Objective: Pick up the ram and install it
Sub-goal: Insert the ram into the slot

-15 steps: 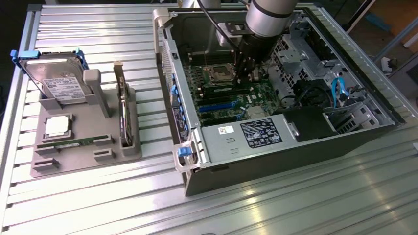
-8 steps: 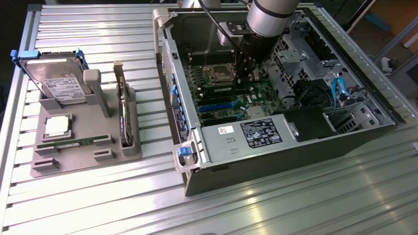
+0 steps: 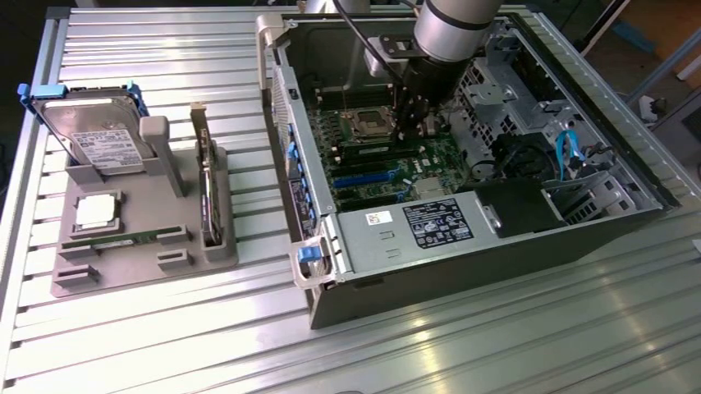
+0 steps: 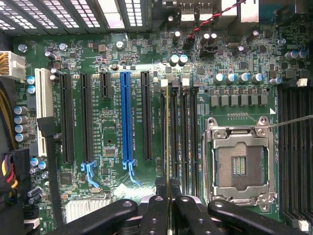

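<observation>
Hanging low inside the open computer case (image 3: 460, 279), the gripper (image 3: 414, 123) sits at about one o'clock in the exterior view, its tips right over the motherboard (image 3: 405, 164) and just at three o'clock of the CPU socket (image 3: 365, 123). Way over at nine o'clock on the surface (image 3: 493, 345), the grey holder (image 3: 143, 263) keeps the hard drive (image 3: 98, 139) and the expansion card (image 3: 206, 189) upright, well apart from the action. On to the wrist view, and here's the detail: the gripper (image 4: 168, 188) is pinched narrow on the ram (image 4: 168, 137), which we see edge-on as a thin pale line running along the bank of memory slots (image 4: 188, 137), between the long black expansion slot (image 4: 146, 117) and the CPU socket (image 4: 239, 156). Whether the edge is touching its slot or just above it, I can't tell. To my eye this seating step is all about alignment: keep the stick dead parallel to the slot, upright with no lean toward the socket, then press straight and evenly along its length. Any skew risks jamming one end or flexing the board.
</observation>
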`<state>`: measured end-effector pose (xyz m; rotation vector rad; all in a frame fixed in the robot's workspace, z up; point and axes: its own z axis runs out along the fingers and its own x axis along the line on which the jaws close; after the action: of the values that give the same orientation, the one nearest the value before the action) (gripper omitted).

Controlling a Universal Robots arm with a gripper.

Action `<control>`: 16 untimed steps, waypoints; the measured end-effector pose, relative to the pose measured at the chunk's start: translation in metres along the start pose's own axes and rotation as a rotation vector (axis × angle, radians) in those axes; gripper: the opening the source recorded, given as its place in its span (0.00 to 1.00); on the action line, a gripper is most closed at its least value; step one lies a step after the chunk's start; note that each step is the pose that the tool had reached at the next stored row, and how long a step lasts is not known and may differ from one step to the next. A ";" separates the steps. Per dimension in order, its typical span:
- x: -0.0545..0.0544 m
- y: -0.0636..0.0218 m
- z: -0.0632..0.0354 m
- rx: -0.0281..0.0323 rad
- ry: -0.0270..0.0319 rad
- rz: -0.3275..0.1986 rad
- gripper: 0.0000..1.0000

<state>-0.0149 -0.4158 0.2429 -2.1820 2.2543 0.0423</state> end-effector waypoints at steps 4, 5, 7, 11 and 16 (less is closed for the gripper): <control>0.000 0.0000 0.0000 -0.0001 0.0001 -0.007 0.12; 0.000 0.0000 0.0000 -0.0001 0.0001 -0.007 0.12; 0.000 0.0000 0.0001 -0.0002 -0.0005 -0.007 0.12; 0.000 0.0000 0.0002 -0.0002 -0.0027 -0.007 0.12; 0.000 0.0000 0.0008 -0.0002 -0.0028 -0.007 0.12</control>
<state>-0.0149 -0.4158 0.2421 -2.1882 2.2455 0.0456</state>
